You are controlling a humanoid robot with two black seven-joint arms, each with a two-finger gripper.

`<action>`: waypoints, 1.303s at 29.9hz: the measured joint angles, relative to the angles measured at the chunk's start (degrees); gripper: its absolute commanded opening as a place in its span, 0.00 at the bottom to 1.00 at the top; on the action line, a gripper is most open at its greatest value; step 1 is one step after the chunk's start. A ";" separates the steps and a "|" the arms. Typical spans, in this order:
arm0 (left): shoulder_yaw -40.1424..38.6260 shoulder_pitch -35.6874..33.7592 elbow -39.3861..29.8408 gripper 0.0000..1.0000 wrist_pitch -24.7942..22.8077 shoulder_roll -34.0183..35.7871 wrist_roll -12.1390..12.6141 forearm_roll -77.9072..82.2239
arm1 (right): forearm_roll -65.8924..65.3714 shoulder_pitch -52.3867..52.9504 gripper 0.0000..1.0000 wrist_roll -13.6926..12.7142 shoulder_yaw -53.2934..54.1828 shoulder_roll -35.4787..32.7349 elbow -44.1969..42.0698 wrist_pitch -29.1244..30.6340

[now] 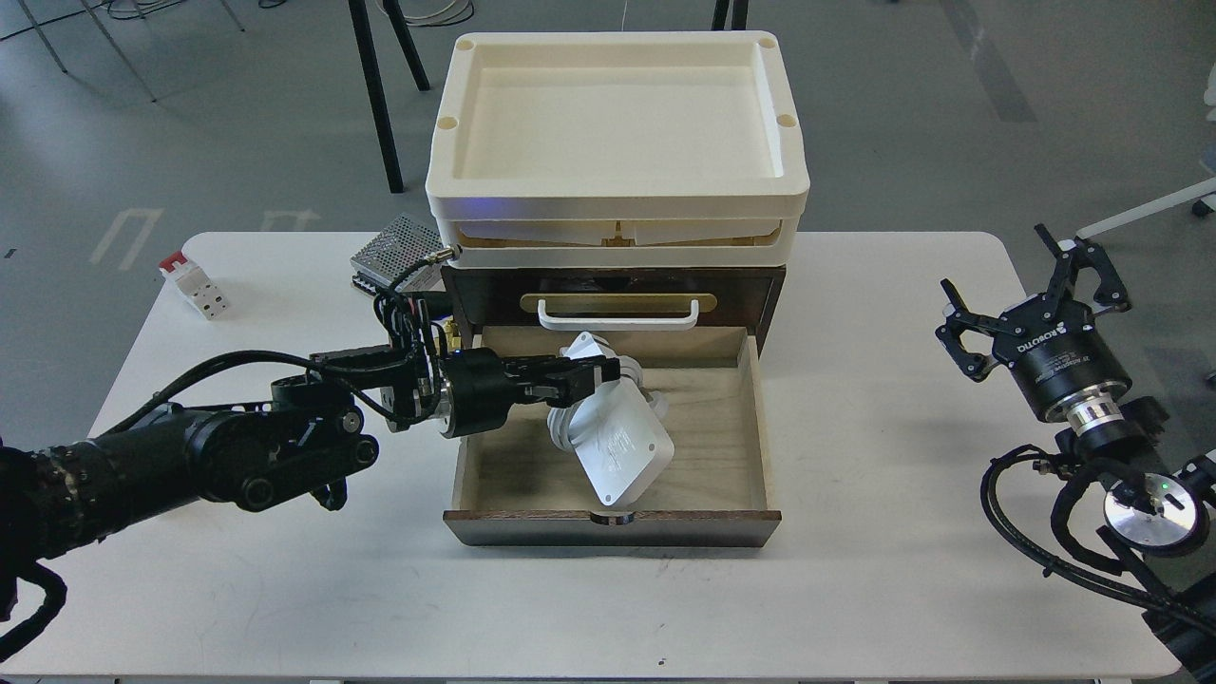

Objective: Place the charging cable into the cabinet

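Charging cable (617, 439) tilted in open cabinet (613, 475) drawer | left pincer (591, 372) pinching it | right pincer (1031, 294) spread

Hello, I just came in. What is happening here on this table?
The robot's left claw is holding the white charging cable over the open drawer of the dark wooden cabinet. The cable block hangs tilted inside the drawer; whether it already touches the bottom is hard to tell. The right claw is open and idle at the right side of the table, holding nothing. Cream trays sit stacked on top of the cabinet.
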 measured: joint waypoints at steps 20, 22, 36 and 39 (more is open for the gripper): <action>-0.62 1.59 3.11 0.67 -0.07 -2.05 0.00 -0.91 | 0.05 0.00 0.99 0.00 0.00 0.04 0.00 0.00; -0.64 1.59 2.89 0.67 -0.07 -1.83 0.00 -0.90 | 0.05 0.00 0.99 0.00 0.00 0.04 0.00 0.00; -3.10 2.37 -4.61 0.70 -0.25 9.70 0.00 -1.06 | 0.05 0.00 0.99 0.00 0.00 0.04 0.06 -0.02; -5.25 3.68 -7.82 0.71 -0.46 13.89 0.00 -1.08 | 0.02 0.00 0.99 0.00 0.00 0.04 0.05 -0.02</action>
